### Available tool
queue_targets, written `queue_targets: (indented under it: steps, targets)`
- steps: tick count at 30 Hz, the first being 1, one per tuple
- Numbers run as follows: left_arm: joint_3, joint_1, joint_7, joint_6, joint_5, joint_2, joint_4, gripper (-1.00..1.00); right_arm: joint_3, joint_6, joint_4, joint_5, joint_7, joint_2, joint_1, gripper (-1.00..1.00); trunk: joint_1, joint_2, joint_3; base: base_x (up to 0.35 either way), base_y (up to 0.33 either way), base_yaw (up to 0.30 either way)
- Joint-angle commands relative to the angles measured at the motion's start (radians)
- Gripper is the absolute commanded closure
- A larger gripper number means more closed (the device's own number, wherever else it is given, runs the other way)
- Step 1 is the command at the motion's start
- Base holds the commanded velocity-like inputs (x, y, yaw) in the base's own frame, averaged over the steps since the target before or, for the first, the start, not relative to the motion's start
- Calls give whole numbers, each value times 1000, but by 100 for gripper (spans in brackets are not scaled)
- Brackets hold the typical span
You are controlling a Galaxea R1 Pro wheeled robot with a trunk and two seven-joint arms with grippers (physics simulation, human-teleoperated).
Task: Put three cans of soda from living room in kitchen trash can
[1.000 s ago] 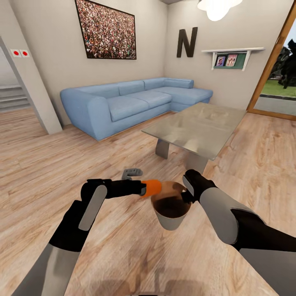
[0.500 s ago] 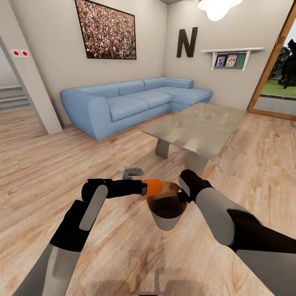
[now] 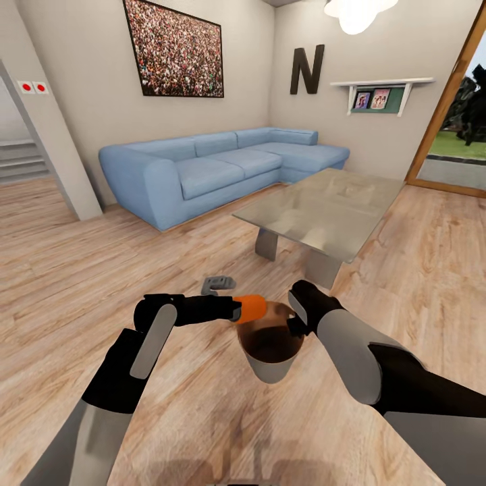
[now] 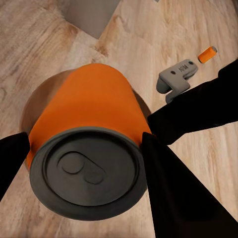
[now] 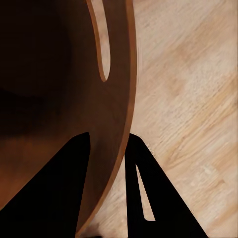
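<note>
An orange soda can [image 3: 252, 308] lies sideways in my left gripper [image 3: 239, 310], which is shut on it; its dark end [image 4: 87, 171] faces the wrist camera. It hangs at the far-left rim of the tash can [image 3: 271, 364], a pale grey tapered bin with a coppery brown inside [image 5: 44, 74]. My right gripper [image 3: 298, 326] is shut on the bin's rim [image 5: 120, 114], holding it above the wood floor. A second orange can [image 4: 208, 54] lies on the floor farther off. The dark blue can is out of view.
A small grey object [image 3: 217, 283] lies on the floor just beyond the bin. The glass-topped low table [image 3: 324, 212] stands ahead to the right, and the long light-blue sofa [image 3: 209, 169] lines the far wall. A doorway [image 3: 459, 145] opens at right.
My right gripper has carried the bin a little to the left, bringing its rim under the orange can. The left arm and the can have hardly moved.
</note>
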Motion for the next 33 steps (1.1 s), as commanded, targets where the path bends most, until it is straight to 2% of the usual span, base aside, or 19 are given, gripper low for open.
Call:
queue_targets:
  steps: [1,3,4,33]
  targets:
    - [0,0,1,0,-1,0,0,100,-7,-2,0,-17,3,0,-1,100,0,0,0,0,0,0]
    - [0,0,1,0,-1,0,0,100,-7,-2,2,-17,3,0,-1,100,0,0,0,0,0,0]
    - [0,0,1,0,-1,0,0,-100,-6,-2,3,-17,3,0,-1,100,0,0,0,0,0,0]
    - [0,0,2,0,-5,4,0,-100,-7,-4,17,-17,7,0,-1,100,0,0,0,0,0,0]
